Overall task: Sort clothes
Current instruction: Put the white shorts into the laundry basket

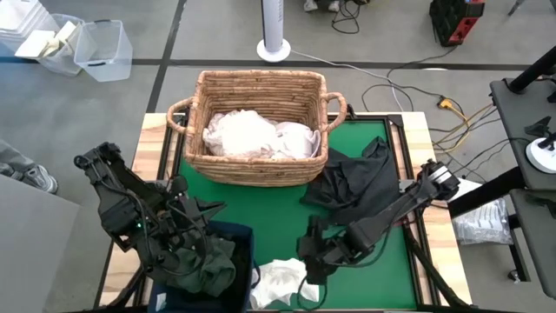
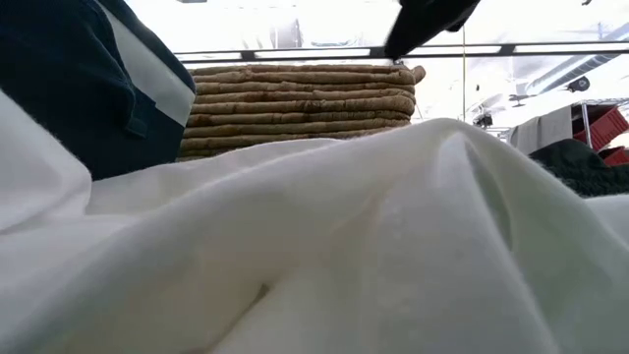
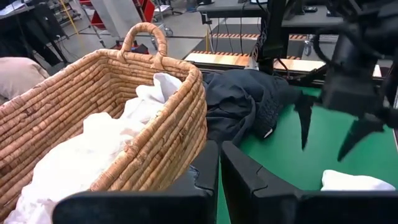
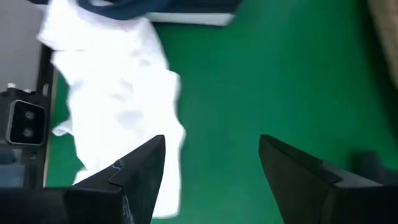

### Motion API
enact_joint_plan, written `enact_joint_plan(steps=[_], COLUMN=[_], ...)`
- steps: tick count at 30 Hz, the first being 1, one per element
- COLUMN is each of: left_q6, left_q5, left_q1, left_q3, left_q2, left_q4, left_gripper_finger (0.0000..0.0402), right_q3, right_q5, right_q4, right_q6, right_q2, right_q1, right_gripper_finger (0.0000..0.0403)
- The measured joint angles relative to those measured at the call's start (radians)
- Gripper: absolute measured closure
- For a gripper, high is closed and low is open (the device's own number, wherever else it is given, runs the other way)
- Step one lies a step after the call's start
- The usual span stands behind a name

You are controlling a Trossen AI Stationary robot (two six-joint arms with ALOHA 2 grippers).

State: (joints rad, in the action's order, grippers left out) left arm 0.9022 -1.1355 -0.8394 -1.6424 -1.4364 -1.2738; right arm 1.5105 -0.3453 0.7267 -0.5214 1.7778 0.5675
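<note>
Right gripper (image 4: 211,165) gapes wide, empty, above white garment (image 4: 118,93); left gripper (image 3: 219,168) closed.

We see a wooden table (image 1: 155,130) topped with a green mat (image 1: 261,204). On it sit a wicker basket (image 1: 257,165) at upper centre, a dark garment (image 1: 352,184) right of it, a white garment (image 1: 280,283) at bottom centre, and a navy bin (image 1: 233,239) at lower left.
</note>
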Motion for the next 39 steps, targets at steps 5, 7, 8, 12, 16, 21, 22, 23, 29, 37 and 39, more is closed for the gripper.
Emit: enact_joint_plan(steps=[5, 7, 8, 12, 16, 21, 22, 23, 29, 37, 39], left_q6=[0.0, 0.0, 0.0, 0.0, 0.0, 0.001, 0.002, 0.004, 0.004, 0.0, 0.0], left_q5=[0.0, 0.0, 0.0, 0.0, 0.0, 0.001, 0.001, 0.001, 0.001, 0.0, -0.001], left_q1=[0.0, 0.0, 0.0, 0.0, 0.0, 0.0, 0.0, 0.0, 0.0, 0.0, 0.0], left_q3=[0.0, 0.0, 0.0, 0.0, 0.0, 0.0, 0.0, 0.0, 0.0, 0.0, 0.0], left_q2=[0.0, 0.0, 0.0, 0.0, 0.0, 0.0, 0.0, 0.0, 0.0, 0.0, 0.0], left_q4=[0.001, 0.001, 0.002, 0.002, 0.003, 0.007, 0.007, 0.008, 0.007, 0.007, 0.006], left_gripper_finger=[0.0401, 0.0401, 0.0401, 0.0401, 0.0401, 0.0401, 0.0401, 0.0401, 0.0401, 0.0401, 0.0401], right_q3=[-0.001, -0.001, -0.005, -0.018, -0.022, -0.023, -0.023, -0.023, -0.023, -0.022, -0.022], right_q5=[0.043, 0.073, 0.092, 0.189, 0.227, 0.268, 0.268, 0.268, 0.27, 0.27, 0.27], right_q4=[-0.097, -0.104, -0.113, -0.188, -0.221, -0.256, -0.259, -0.267, -0.268, -0.269, -0.268], right_q6=[0.057, 0.069, 0.072, 0.08, 0.077, 0.078, 0.079, 0.08, 0.091, 0.093, 0.098], right_q2=[0.064, 0.095, 0.11, 0.163, 0.21, 0.235, 0.235, 0.235, 0.227, 0.225, 0.225], right_q1=[-0.006, -0.017, -0.024, -0.052, -0.064, -0.071, -0.072, -0.072, -0.075, -0.077, -0.077], right_gripper_finger=[0.0152, 0.0149, 0.0148, 0.0145, 0.0153, 0.017, 0.0174, 0.0179, 0.0217, 0.0299, 0.032])
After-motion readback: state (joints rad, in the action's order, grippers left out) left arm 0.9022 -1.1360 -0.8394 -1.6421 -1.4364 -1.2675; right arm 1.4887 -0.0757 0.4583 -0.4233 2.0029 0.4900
